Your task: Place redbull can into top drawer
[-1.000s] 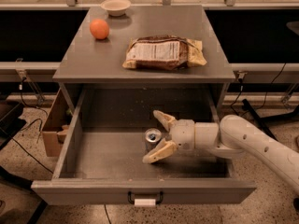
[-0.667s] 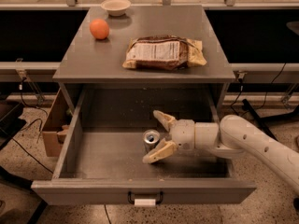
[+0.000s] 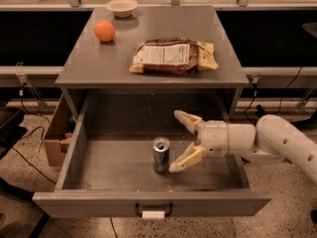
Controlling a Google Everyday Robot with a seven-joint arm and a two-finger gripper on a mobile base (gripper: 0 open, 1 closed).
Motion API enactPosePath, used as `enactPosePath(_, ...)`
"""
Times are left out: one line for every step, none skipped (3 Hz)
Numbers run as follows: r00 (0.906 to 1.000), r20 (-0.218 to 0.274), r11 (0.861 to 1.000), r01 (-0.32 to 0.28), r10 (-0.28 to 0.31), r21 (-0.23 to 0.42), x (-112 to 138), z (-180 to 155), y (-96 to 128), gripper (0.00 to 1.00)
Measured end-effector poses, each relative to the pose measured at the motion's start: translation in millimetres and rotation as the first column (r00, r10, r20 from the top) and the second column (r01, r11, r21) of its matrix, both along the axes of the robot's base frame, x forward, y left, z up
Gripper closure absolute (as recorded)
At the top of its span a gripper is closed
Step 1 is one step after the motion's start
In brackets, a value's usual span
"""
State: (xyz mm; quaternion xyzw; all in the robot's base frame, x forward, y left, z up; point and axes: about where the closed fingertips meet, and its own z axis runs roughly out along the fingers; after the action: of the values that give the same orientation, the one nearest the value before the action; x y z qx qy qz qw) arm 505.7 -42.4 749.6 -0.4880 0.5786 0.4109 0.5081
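Note:
The redbull can stands upright on the floor of the open top drawer, near its middle front, pull-tab top showing. My gripper is inside the drawer just right of the can, fingers spread wide apart and not touching it. The upper finger points to the back, the lower finger lies close beside the can. The white arm comes in over the drawer's right wall.
On the cabinet top lie an orange, a white bowl and a brown snack bag. A cardboard box stands on the floor left of the drawer. Cables run along the floor.
The gripper has drawn back a little to the right, away from the can, which stays standing alone in the drawer.

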Motion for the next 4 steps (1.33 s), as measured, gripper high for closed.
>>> enactPosePath(0.9992, 0.020, 0.999, -0.034, 0.035, -0.043, -17, 40, -33, 0.00)
enactPosePath(0.9967, 0.016, 0.989, -0.076, 0.079, -0.126, -35, 90, -67, 0.00)
enactPosePath(0.9943, -0.021, 0.941, -0.105, 0.104, -0.322, -61, 155, -89, 0.00)
enactPosePath(0.9986, -0.036, 0.861, -0.052, 0.040, -0.506, -78, 185, -87, 0.00)
